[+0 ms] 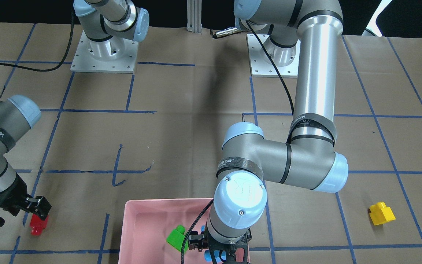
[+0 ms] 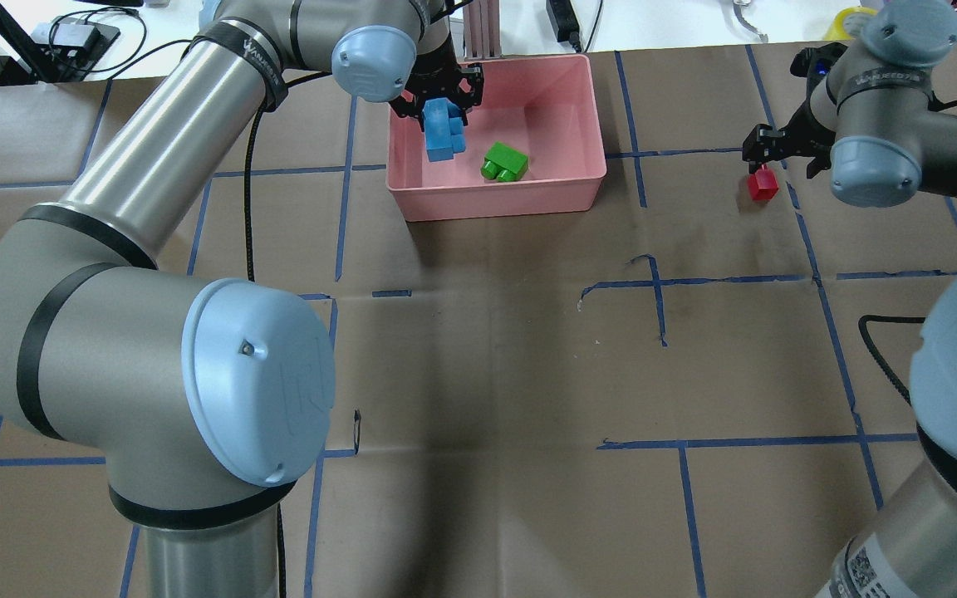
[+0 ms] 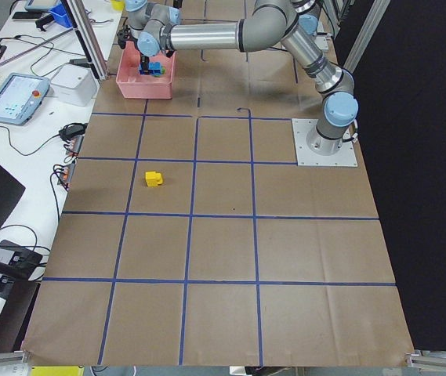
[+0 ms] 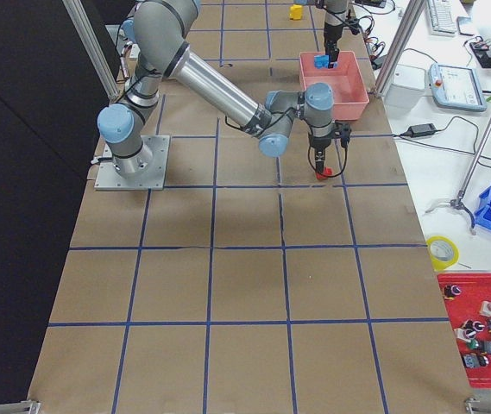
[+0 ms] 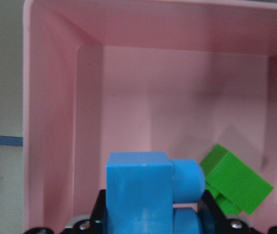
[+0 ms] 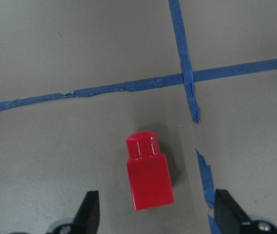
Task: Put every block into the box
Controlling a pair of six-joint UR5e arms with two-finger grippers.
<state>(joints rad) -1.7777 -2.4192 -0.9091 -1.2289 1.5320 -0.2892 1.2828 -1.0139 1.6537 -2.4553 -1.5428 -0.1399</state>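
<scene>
The pink box stands at the table's far middle. The green block lies inside it. My left gripper is opening to let go of the light blue block over the box's left part; the left wrist view shows the blue block above the box floor beside the green block. My right gripper is open just above the red block, which lies on the table between the jaws. The yellow block lies alone on the table.
Blue tape lines grid the brown paper table. Both arm bases stand on metal plates on the robot's side. Benches with devices and cables border the table's far edge.
</scene>
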